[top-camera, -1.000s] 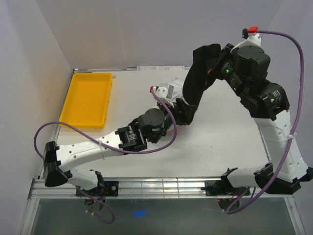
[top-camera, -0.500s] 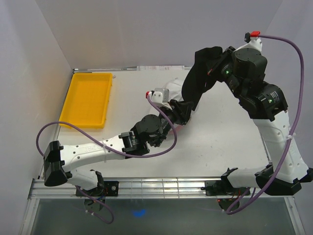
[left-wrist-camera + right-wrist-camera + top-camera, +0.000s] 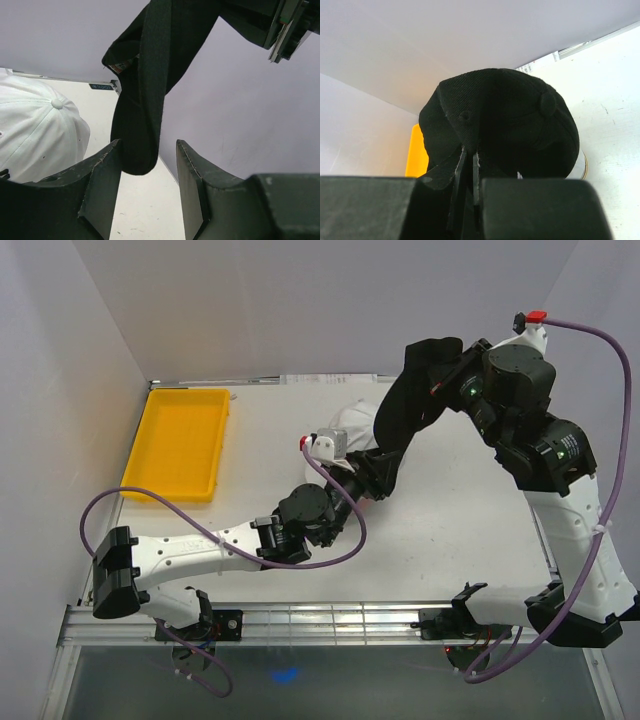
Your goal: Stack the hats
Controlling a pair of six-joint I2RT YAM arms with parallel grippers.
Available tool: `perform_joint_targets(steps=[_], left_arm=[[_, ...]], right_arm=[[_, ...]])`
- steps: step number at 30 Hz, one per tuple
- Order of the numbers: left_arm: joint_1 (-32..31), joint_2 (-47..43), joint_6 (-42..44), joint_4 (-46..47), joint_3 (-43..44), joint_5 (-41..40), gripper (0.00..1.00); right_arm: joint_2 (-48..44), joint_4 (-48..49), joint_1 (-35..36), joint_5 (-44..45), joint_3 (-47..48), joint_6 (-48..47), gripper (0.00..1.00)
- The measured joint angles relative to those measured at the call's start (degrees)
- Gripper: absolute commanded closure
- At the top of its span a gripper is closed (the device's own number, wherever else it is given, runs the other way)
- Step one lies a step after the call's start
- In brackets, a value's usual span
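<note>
My right gripper [image 3: 445, 383] is shut on the black cap [image 3: 408, 390] and holds it high over the table, its fabric hanging down. In the right wrist view the cap's crown [image 3: 505, 117] fills the space beyond the closed gripper [image 3: 470, 172]. My left gripper [image 3: 383, 468] is open just below the cap's hanging lower end. In the left wrist view that end [image 3: 145, 110] dangles just past my open gripper [image 3: 147, 175], near the left finger [image 3: 102, 185]. A white cap [image 3: 350, 425] sits on the table behind the left gripper and shows in the left wrist view [image 3: 35, 135]. The tan and pink caps are hidden.
A yellow tray [image 3: 180, 443] lies at the table's back left and shows in the right wrist view [image 3: 416, 155]. White walls close in the back and both sides. The left arm's purple cable [image 3: 345, 510] loops over the table's middle.
The right arm has held the black cap about where it was. The left arm has barely moved, keeping its open gripper under the cap's hanging end.
</note>
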Motion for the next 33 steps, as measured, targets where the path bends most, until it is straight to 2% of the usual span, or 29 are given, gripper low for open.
perform_joint_targets(steps=[14, 19, 23, 24, 26, 27, 29, 33], left_arm=[[-0.1, 1.8, 0.3, 5.2, -2.6, -1.9, 0.47], [-0.1, 3.0, 0.5, 6.8, -2.7, -2.0, 0.53], [-0.1, 3.3, 0.7, 8.0, -2.7, -2.3, 0.65], [-0.1, 3.3, 0.7, 8.4, -2.7, -2.3, 0.76], [-0.1, 3.3, 0.9, 9.1, -2.7, -2.4, 0.88], [-0.1, 3.3, 1.0, 9.4, -2.7, -2.0, 0.97], [-0.5, 3.3, 1.4, 9.5, -2.7, -1.6, 1.00], [-0.6, 2.8, 0.4, 8.3, -2.7, -1.2, 1.00]], right_arm=[[-1.7, 0.9, 0.0, 0.0, -2.0, 1.2, 0.92], [-2.6, 1.7, 0.0, 0.0, -3.5, 1.7, 0.92], [-3.4, 1.9, 0.0, 0.2, -5.0, 2.4, 0.92], [-3.8, 2.2, 0.0, 0.3, -5.6, 2.5, 0.92], [-4.5, 2.7, 0.0, 0.5, -6.9, 2.6, 0.92], [-4.9, 3.0, 0.0, 0.5, -7.4, 2.6, 0.92], [-5.1, 3.4, 0.0, 0.6, -8.2, 2.6, 0.92], [-6.0, 4.9, 0.0, 1.1, -10.2, 1.6, 0.73]])
